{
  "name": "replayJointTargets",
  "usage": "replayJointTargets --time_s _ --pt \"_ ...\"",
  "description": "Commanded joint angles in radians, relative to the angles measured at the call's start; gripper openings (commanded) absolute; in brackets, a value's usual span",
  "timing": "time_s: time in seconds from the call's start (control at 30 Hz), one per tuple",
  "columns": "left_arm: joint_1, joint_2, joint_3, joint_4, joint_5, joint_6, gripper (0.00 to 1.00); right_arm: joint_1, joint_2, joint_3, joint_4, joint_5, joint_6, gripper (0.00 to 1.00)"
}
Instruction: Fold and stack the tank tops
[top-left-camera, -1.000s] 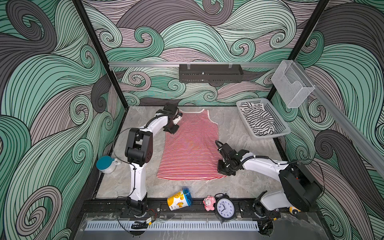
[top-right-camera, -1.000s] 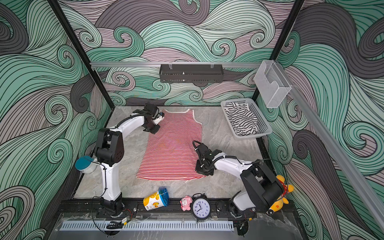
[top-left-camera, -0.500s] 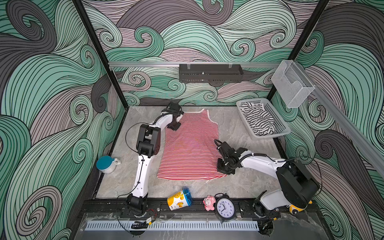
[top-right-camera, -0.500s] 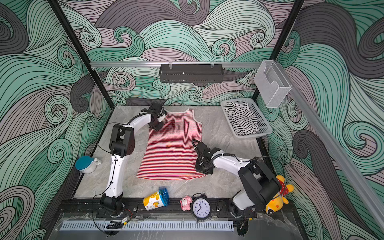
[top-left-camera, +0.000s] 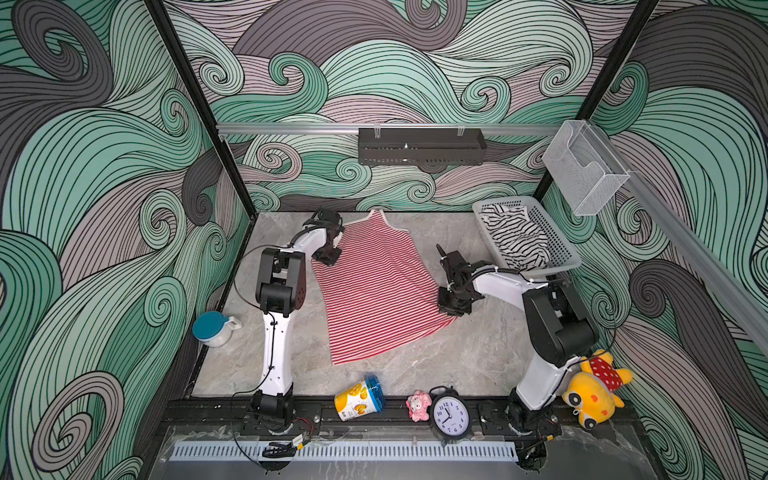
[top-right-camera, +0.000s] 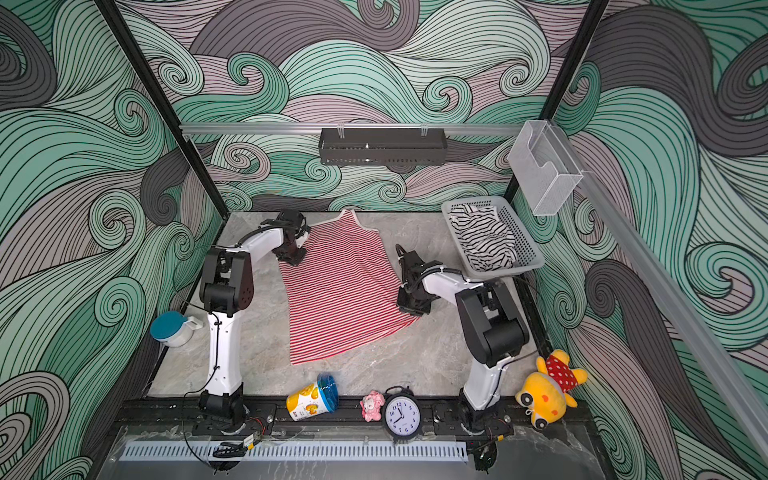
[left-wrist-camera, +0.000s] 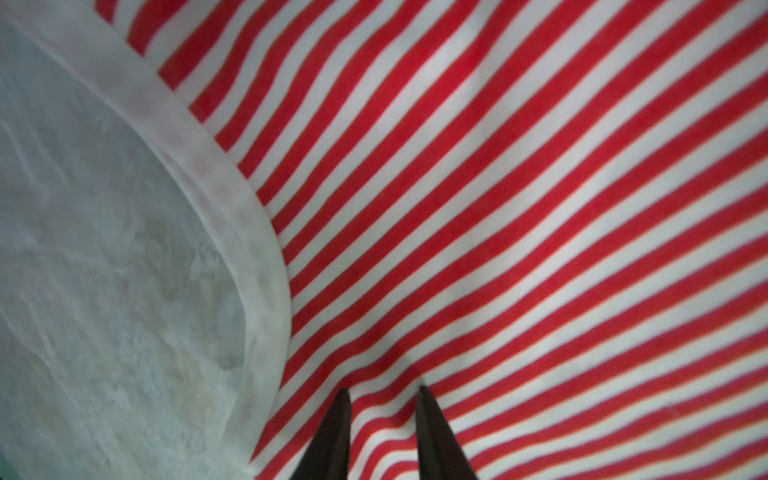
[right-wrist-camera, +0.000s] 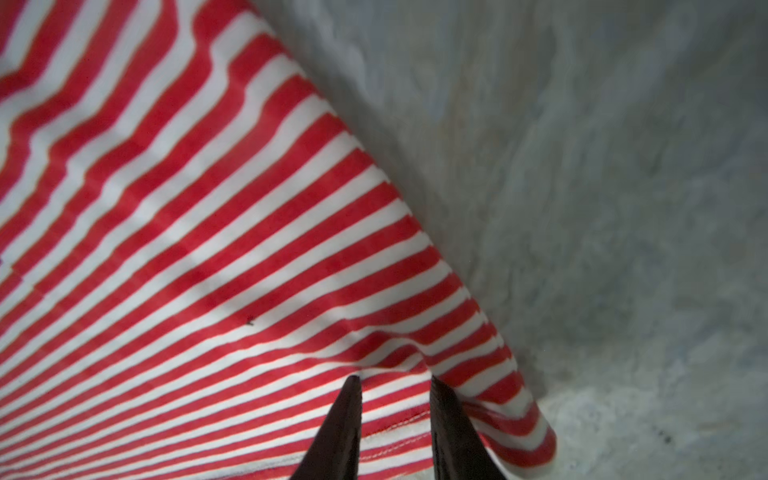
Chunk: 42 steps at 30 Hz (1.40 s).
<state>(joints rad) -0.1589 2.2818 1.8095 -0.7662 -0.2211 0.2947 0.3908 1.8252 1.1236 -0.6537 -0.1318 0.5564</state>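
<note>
Beside the basket (top-left-camera: 559, 249) with the black-and-white tank top (top-left-camera: 515, 241), the red-and-white tank top (top-left-camera: 374, 291) lies on the desk (top-left-camera: 478, 345), left fingers (left-wrist-camera: 332, 440) part open at its armhole, right fingers (right-wrist-camera: 343, 432) part open on its hem corner; best grip and lift both evenly, cloth taut.

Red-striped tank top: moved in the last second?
Yes. On the red-striped tank top, the hem corner at the right claw has shifted toward the basket, away from the clock; the hem now slants.
</note>
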Motion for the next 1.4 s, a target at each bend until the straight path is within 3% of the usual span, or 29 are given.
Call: replayJointTargets --time_s 0.0,0.33,0.5,0.7,0.87,1.03,1.17,1.37 --pt "0.015 -0.057 -0.125 -0.058 -0.020 -0.037 0.28 -0.040 0.101 0.135 -0.071 0.013 -0.098 0.31" --pt "0.012 -0.298 -0.433 -0.078 0.071 -0.090 0.27 -0.114 0.479 0.705 -0.259 0.033 -0.157 0.32" --pt "0.010 -0.403 -0.464 -0.115 0.128 -0.098 0.27 -0.115 0.454 0.798 -0.256 0.004 -0.179 0.33" --pt "0.012 -0.439 -0.379 -0.072 0.118 -0.103 0.29 -0.062 0.234 0.605 -0.178 -0.002 -0.129 0.35" --pt "0.012 -0.294 -0.220 -0.039 0.087 -0.112 0.29 0.042 0.104 0.371 -0.064 -0.017 -0.031 0.35" --pt "0.013 -0.123 -0.033 -0.045 0.068 -0.113 0.28 0.156 0.054 0.233 0.051 -0.027 0.051 0.35" --pt "0.012 -0.003 0.091 -0.071 0.024 -0.105 0.28 0.189 0.060 0.149 0.112 -0.037 0.092 0.35" --pt "0.013 0.003 0.051 -0.052 0.006 -0.091 0.27 0.197 0.073 0.063 0.140 -0.040 0.111 0.35"
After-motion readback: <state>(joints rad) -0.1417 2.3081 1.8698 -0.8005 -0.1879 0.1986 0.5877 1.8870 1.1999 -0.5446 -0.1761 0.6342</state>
